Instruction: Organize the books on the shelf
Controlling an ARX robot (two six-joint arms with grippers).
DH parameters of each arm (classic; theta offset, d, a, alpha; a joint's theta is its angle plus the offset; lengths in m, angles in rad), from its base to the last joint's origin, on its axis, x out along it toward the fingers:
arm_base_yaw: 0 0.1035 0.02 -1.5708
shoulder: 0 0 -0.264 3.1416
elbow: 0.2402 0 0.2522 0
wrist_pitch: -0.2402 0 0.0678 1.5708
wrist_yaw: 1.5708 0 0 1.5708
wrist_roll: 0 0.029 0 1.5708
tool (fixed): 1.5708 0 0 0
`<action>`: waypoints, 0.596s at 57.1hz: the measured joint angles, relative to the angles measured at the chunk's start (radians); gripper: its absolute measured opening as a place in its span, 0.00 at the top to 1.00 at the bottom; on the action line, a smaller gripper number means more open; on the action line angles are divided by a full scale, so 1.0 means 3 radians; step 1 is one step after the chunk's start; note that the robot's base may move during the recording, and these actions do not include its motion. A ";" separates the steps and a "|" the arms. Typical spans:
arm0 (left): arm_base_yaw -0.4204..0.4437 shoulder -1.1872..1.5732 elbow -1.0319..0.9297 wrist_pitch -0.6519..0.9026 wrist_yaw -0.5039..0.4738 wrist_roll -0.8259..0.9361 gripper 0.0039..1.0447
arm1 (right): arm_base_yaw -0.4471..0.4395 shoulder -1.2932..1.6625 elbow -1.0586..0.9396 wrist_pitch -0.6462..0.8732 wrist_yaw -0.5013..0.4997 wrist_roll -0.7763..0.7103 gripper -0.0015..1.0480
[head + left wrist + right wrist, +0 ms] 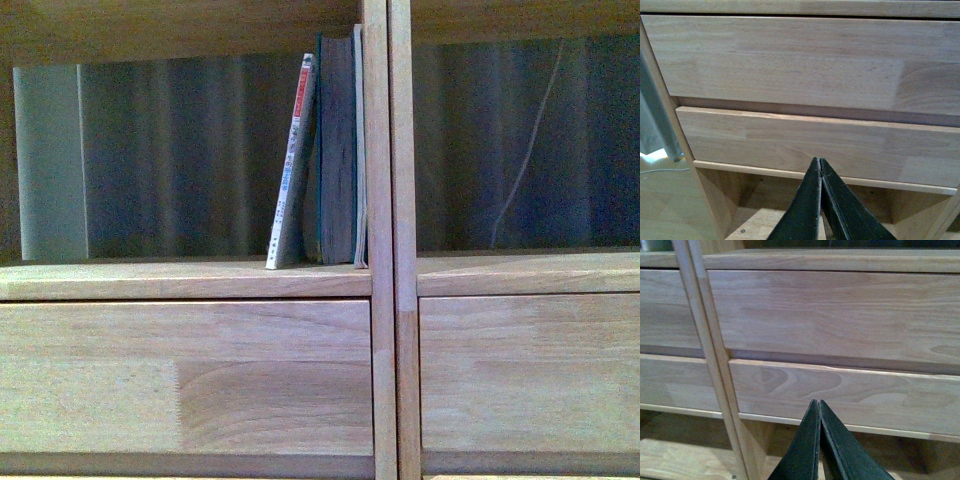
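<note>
Three books on the shelf — perhaps; two drawer fronts — front view.

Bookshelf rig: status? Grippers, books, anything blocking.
Left gripper shut, empty, facing drawer fronts. Right gripper the same. Books in left compartment against the divider; white-spined one leaning. Nothing blocking seen.

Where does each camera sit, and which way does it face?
Front view: on the body, facing the shelf and books; no arm shows.
Left wrist view: on the left arm, facing drawer fronts; left gripper jaws closed together.
Right wrist view: on the right arm, facing drawer fronts; right gripper jaws closed together.
Shared: both wrist views show stacked drawer fronts.
</note>
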 joint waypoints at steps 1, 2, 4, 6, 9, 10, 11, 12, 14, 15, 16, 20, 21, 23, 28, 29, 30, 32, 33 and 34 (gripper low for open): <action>0.0000 -0.0023 -0.0014 -0.0005 -0.0001 -0.0001 0.98 | 0.0020 -0.0017 -0.0014 0.0006 0.0003 0.0001 0.97; 0.0000 -0.0045 -0.0029 -0.0015 0.0000 -0.0001 0.98 | 0.0027 -0.0031 -0.0032 0.0013 0.0020 0.0001 0.97; 0.0000 -0.0081 -0.0051 -0.0029 -0.0008 -0.0001 0.98 | 0.0029 -0.0051 -0.0065 0.0020 0.0042 0.0001 0.97; 0.0004 -0.0127 -0.0078 -0.0050 -0.0006 -0.0001 0.98 | 0.0031 -0.0065 -0.0098 0.0025 0.0050 0.0001 0.97; 0.0004 -0.0175 -0.0106 -0.0075 -0.0004 -0.0001 0.98 | 0.0037 -0.0099 -0.0150 0.0037 0.0050 0.0001 0.97; 0.0004 -0.0186 -0.0111 -0.0080 -0.0004 -0.0001 0.98 | 0.0038 -0.0104 -0.0158 0.0041 0.0050 0.0001 0.97; 0.0004 -0.0206 -0.0122 -0.0090 -0.0003 -0.0001 0.98 | 0.0041 -0.0114 -0.0172 0.0045 0.0050 0.0001 0.97; 0.0004 -0.0228 -0.0132 -0.0103 -0.0003 -0.0001 0.98 | 0.0041 -0.0125 -0.0186 0.0048 0.0050 0.0001 0.97; 0.0004 -0.0261 -0.0146 -0.0125 -0.0003 -0.0001 0.98 | 0.0041 -0.0141 -0.0207 0.0053 0.0050 0.0001 0.97; 0.0004 -0.0284 -0.0156 -0.0136 -0.0004 -0.0001 0.98 | 0.0041 -0.0151 -0.0221 0.0056 0.0050 0.0001 0.97; 0.0004 -0.0295 -0.0160 -0.0142 -0.0003 -0.0001 0.98 | 0.0041 -0.0156 -0.0228 0.0058 0.0050 0.0003 0.97; 0.0004 -0.0379 -0.0195 -0.0192 -0.0004 -0.0001 0.98 | 0.0041 -0.0192 -0.0276 0.0070 0.0050 0.0001 0.97; 0.0004 -0.0389 -0.0197 -0.0198 -0.0004 -0.0001 0.98 | 0.0041 -0.0196 -0.0281 0.0071 0.0050 0.0001 0.97; 0.0004 -0.0436 -0.0210 -0.0230 -0.0003 -0.0001 0.98 | 0.0041 -0.0217 -0.0309 0.0079 0.0050 0.0001 0.97; 0.0004 -0.0559 -0.0247 -0.0313 -0.0004 -0.0001 0.98 | 0.0041 -0.0264 -0.0364 0.0090 0.0050 0.0001 0.97; 0.0004 -0.0575 -0.0249 -0.0326 -0.0004 -0.0001 0.98 | 0.0041 -0.0271 -0.0369 0.0092 0.0050 0.0001 0.97; 0.0004 -0.0595 -0.0262 -0.0323 -0.0004 -0.0001 0.98 | 0.0041 -0.0276 -0.0371 0.0092 0.0050 0.0001 0.97; 0.0004 -0.0631 -0.0304 -0.0285 -0.0004 -0.0001 0.98 | 0.0041 -0.0284 -0.0378 0.0093 0.0050 0.0001 0.97; 0.0004 -0.0654 -0.0332 -0.0282 -0.0004 -0.0001 0.98 | 0.0041 -0.0290 -0.0384 0.0095 0.0050 0.0001 0.97; 0.0004 -0.0675 -0.0359 -0.0286 -0.0004 -0.0001 0.98 | 0.0041 -0.0298 -0.0392 0.0099 0.0050 0.0001 0.97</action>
